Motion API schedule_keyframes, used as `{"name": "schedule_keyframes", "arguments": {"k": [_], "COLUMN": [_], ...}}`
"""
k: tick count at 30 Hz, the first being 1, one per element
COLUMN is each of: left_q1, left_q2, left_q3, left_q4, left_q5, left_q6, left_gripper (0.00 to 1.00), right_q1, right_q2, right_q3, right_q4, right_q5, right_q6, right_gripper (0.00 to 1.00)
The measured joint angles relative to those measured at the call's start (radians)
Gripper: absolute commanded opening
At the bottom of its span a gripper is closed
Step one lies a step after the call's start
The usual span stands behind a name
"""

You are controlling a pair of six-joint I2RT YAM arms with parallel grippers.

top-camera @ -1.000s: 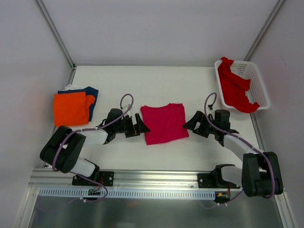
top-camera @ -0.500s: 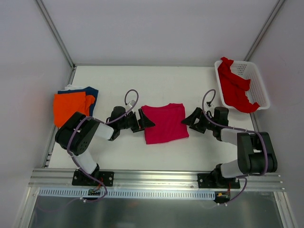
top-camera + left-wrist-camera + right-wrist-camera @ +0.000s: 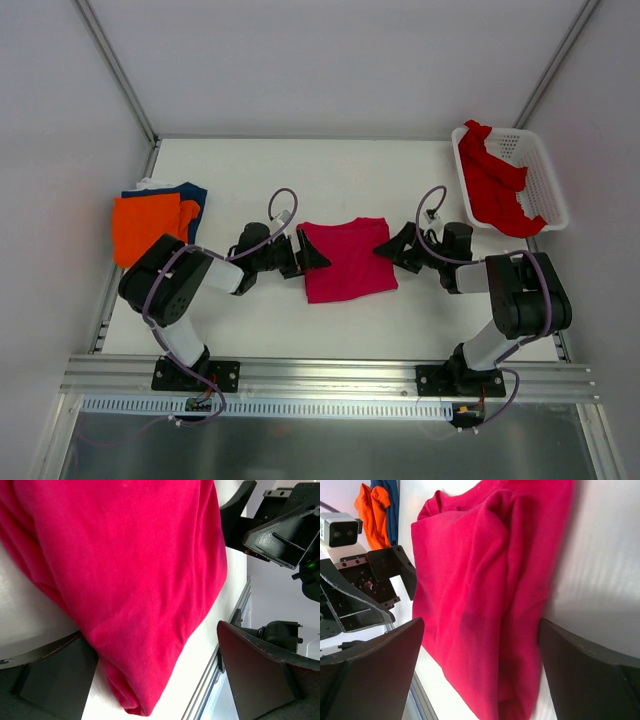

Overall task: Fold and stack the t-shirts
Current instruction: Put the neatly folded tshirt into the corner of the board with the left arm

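Note:
A crimson-pink t-shirt [image 3: 346, 258], folded to a rough square, lies flat mid-table. My left gripper [image 3: 305, 255] is open at its left edge, and in the left wrist view the cloth [image 3: 125, 570] runs between the spread fingers [image 3: 55, 675]. My right gripper [image 3: 390, 248] is open at the right edge, with the shirt's edge [image 3: 490, 595] between its fingers [image 3: 585, 675]. Neither gripper holds the cloth. An orange t-shirt [image 3: 150, 228] lies folded on a navy one [image 3: 196, 198] at the left. A brighter red t-shirt [image 3: 495, 185] is bunched in the basket.
The white lattice basket [image 3: 545, 175] stands at the back right corner, with the red cloth hanging over its rim. The table's metal rail runs along the near edge, behind both arm bases. The two grippers face each other across the pink shirt.
Both grippers have slid inward along the table until their open fingers reach the pink shirt's left and right edges. The shirt has not moved.

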Motion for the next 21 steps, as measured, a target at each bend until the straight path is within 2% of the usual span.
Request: {"name": "schedule_keyframes", "arguments": {"k": [5,21], "left_q1": [-0.042,-0.095], "left_q2": [0.025,0.055], "left_q3": [0.031,0.06], "left_q4": [-0.006,0.0], "left_q5": [-0.004,-0.009], "left_q6": [-0.001,-0.014], "left_gripper": [0.99,0.99], "right_q1": [0.053,0.202], "right_q2": [0.041,0.099], "right_q3": [0.014,0.069], "right_q4": [0.058,0.101], "right_q5": [0.003,0.072], "right_q6": [0.021,0.057], "right_gripper": [1.0,0.98]}}
